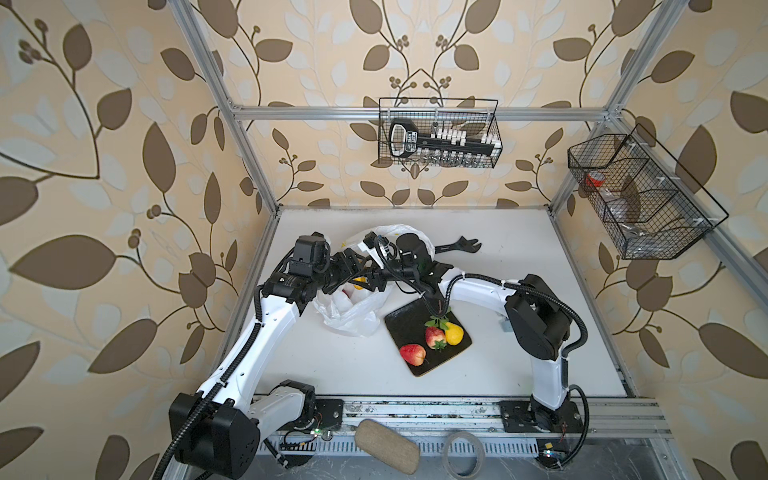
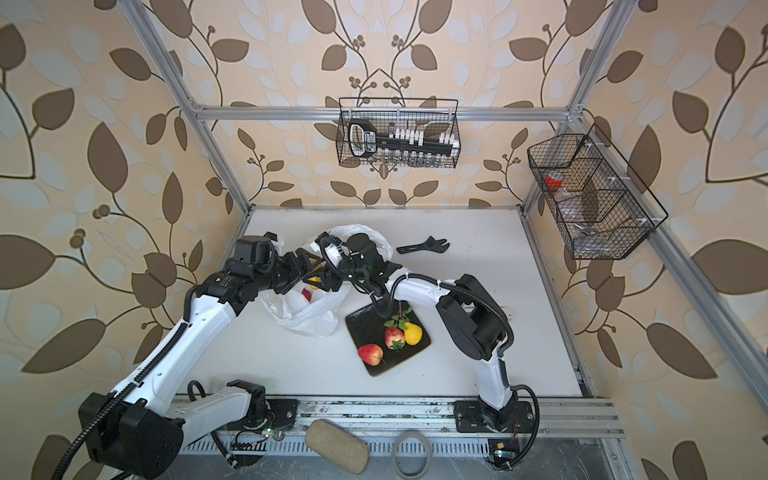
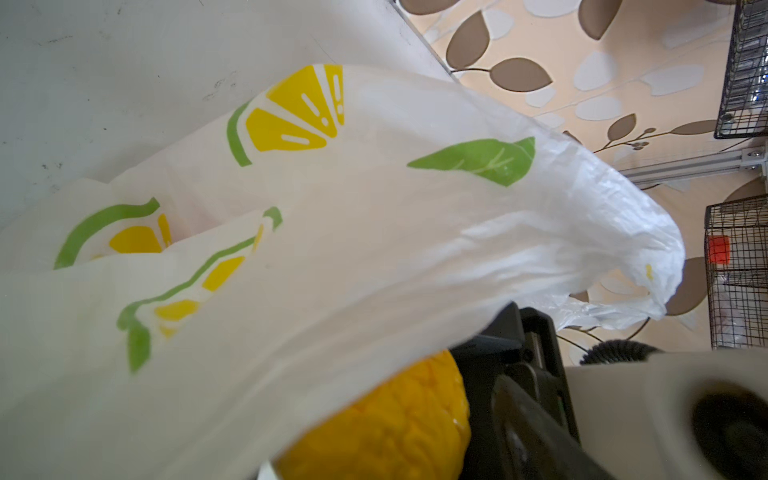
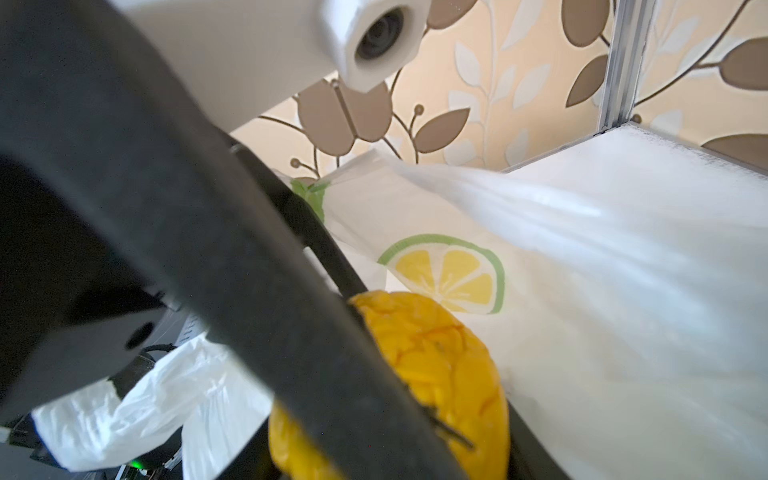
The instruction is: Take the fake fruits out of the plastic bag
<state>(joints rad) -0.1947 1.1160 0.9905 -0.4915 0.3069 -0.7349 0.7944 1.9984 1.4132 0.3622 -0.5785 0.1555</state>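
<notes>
Yellow fruit (image 4: 440, 374) in right gripper (image 1: 365, 281) — just above the plastic bag (image 1: 353, 322)

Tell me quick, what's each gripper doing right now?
Left gripper: cannot tell; the plastic bag hides its fingers in its wrist view.
Right gripper: closed on a yellow fruit.

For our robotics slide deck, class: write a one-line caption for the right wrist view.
Bumpy yellow fruit up close, the lemon-printed plastic bag draped behind it.
</notes>
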